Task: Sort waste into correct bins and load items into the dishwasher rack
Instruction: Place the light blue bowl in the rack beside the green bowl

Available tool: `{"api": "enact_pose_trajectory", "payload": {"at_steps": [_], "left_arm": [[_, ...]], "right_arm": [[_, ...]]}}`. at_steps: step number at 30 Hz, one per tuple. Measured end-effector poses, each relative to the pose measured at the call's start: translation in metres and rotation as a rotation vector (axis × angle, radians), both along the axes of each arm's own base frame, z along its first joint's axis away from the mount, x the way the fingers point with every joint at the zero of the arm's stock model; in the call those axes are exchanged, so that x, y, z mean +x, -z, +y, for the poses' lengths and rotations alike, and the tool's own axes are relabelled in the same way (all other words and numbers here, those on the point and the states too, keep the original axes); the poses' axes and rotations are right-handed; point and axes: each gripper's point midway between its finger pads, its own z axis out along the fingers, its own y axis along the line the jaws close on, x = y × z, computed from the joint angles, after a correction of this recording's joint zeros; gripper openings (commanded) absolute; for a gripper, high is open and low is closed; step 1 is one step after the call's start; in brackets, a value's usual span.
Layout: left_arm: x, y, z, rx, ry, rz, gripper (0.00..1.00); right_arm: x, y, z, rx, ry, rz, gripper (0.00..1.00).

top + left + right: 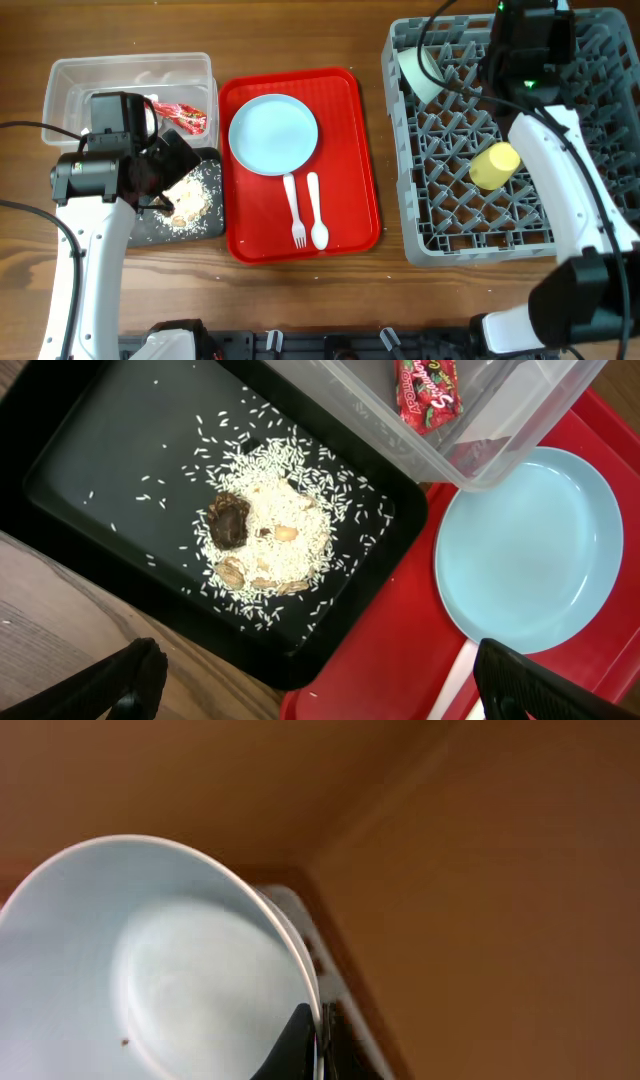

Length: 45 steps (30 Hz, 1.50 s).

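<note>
My left gripper (330,682) hangs spread above the black tray (100,470); the rice heap (270,530) lies below and the tub (500,460) stands just beyond. My right gripper (318,1042) is filled by a blue bowl (150,970). In the rack (480,228), a green bowl (418,72) and a yellow cup (495,165) take space; the rows nearest me are free.

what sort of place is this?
Likely a staged tabletop dish-clearing rig, not a real kitchen: grey dishwasher rack on a wooden table beside a red serving tray and a black tray of rice scraps.
</note>
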Motion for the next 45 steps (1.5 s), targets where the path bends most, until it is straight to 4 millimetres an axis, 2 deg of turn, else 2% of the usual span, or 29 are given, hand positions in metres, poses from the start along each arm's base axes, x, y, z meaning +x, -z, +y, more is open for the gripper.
{"api": "enact_pose_trajectory", "payload": {"at_steps": [3, 4, 7, 10, 11, 17, 22, 29, 34, 37, 41, 45], "left_arm": [[0.000, 0.000, 0.000, 0.000, 0.000, 0.000, 1.00], [0.000, 0.000, 0.000, 0.000, 0.000, 0.000, 1.00], [0.000, 0.000, 0.000, 0.000, 0.000, 0.000, 1.00], [0.000, 0.000, 0.000, 0.000, 0.000, 0.000, 1.00], [0.000, 0.000, 0.000, 0.000, 0.000, 0.000, 1.00], [0.000, 0.000, 0.000, 0.000, 0.000, 0.000, 1.00], [0.000, 0.000, 0.000, 0.000, 0.000, 0.000, 1.00], [0.000, 0.000, 0.000, 0.000, 0.000, 0.000, 1.00], [0.000, 0.000, 0.000, 0.000, 0.000, 0.000, 1.00], [0.000, 0.000, 0.000, 0.000, 0.000, 0.000, 1.00], [0.000, 0.000, 0.000, 0.000, 0.000, 0.000, 1.00], [0.000, 0.000, 0.000, 0.000, 0.000, 0.000, 1.00]], "right_arm": [[0.006, 0.031, -0.009, -0.053, 0.057, 0.093, 0.04], [0.011, 0.050, -0.012, -0.078, 0.080, 0.141, 0.04], [0.016, 0.082, -0.015, -0.109, 0.111, 0.214, 0.04], [0.020, 0.105, -0.015, -0.117, 0.117, 0.259, 0.05], [0.021, 0.107, -0.014, -0.113, 0.116, 0.257, 0.04], [0.024, 0.108, 0.001, -0.105, 0.086, 0.244, 0.04], [0.020, 0.111, 0.001, -0.092, 0.090, 0.258, 0.04], [0.020, 0.106, 0.000, -0.087, 0.113, 0.219, 0.04], [0.025, 0.104, 0.015, -0.099, 0.095, 0.193, 0.04], [0.023, 0.098, 0.011, -0.146, 0.161, 0.153, 0.04], [0.024, 0.079, 0.005, -0.226, 0.219, 0.121, 0.04], [0.024, 0.080, 0.003, -0.259, 0.214, 0.168, 0.04]]}}
